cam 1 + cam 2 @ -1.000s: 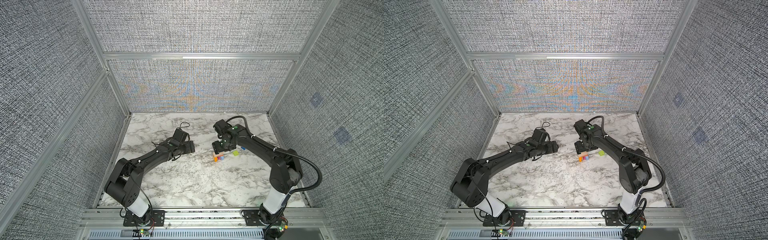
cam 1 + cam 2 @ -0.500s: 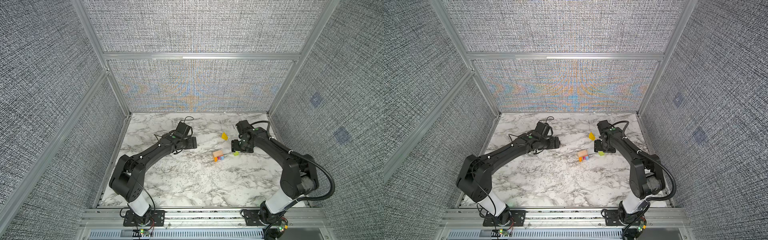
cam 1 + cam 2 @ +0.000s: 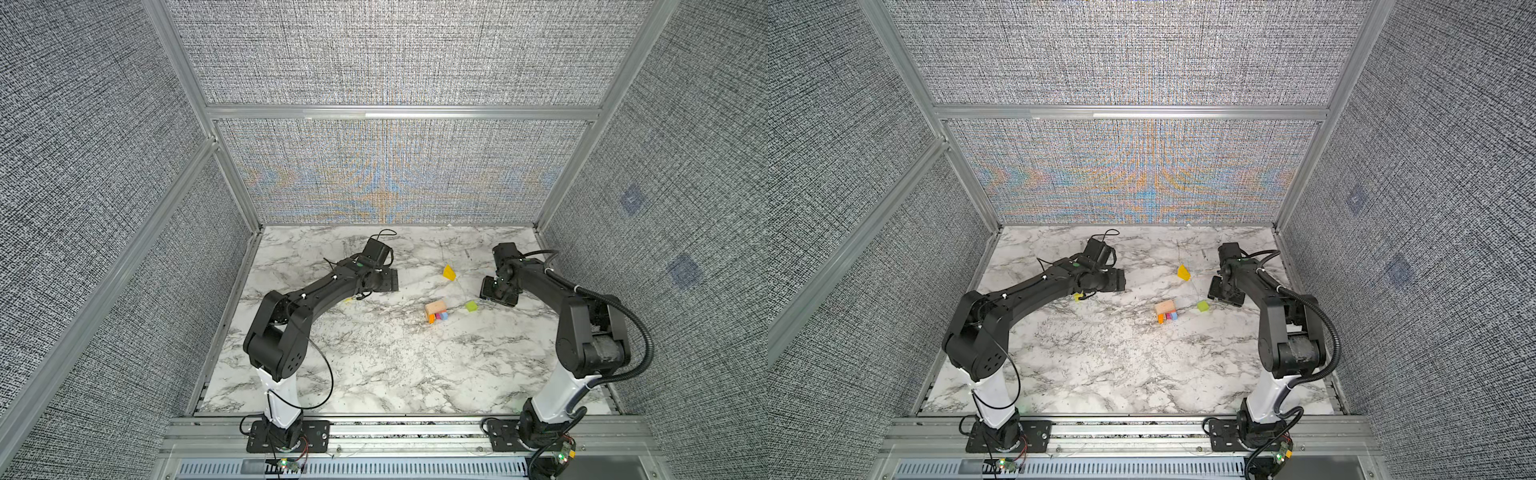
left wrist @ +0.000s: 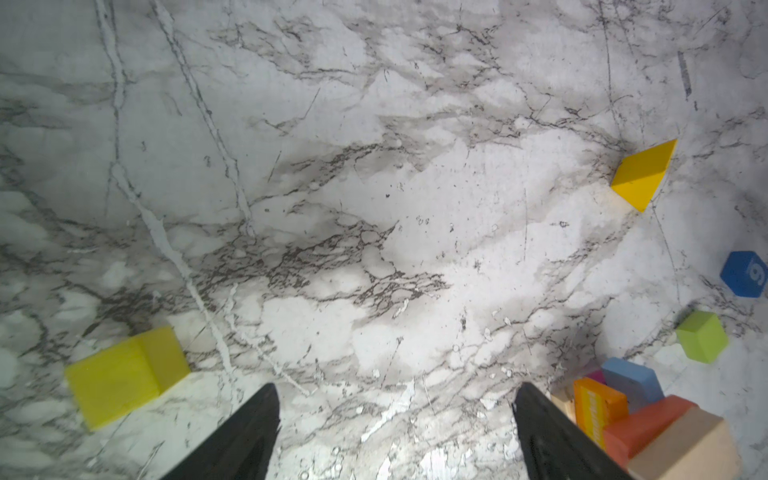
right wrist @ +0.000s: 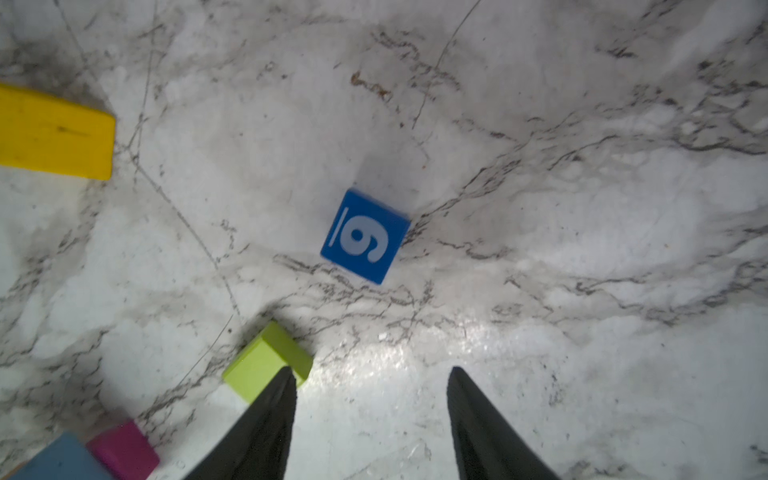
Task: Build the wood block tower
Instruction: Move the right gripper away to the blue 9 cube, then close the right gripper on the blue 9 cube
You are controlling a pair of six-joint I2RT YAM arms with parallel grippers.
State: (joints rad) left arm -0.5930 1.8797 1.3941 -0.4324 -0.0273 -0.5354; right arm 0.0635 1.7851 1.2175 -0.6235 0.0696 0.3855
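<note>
The tower point(image 3: 436, 312) point(image 3: 1166, 312) is a low cluster of orange, light blue and magenta wood blocks with a bare wood block point(image 4: 685, 449) on top. A lime green cube point(image 3: 471, 306) point(image 5: 266, 361) sits just right of it. A blue cube marked 9 point(image 5: 365, 236) lies ahead of my right gripper point(image 5: 372, 374), which is open and empty, one finger beside the green cube. A yellow wedge point(image 3: 449, 272) point(image 4: 642, 174) lies farther back. My left gripper point(image 4: 397, 390) point(image 3: 390, 282) is open over bare marble, with a yellow cube point(image 4: 124, 374) off to one side.
The marble table point(image 3: 374, 353) is boxed in by grey fabric walls with aluminium posts point(image 3: 552, 199). A metal rail point(image 3: 415, 428) runs along the front edge. Both arm bases stand at the front corners.
My right arm has swung away from over the tower to the right and now sits beside the green cube, its jaws narrower. The left arm shifted slightly toward the back.
</note>
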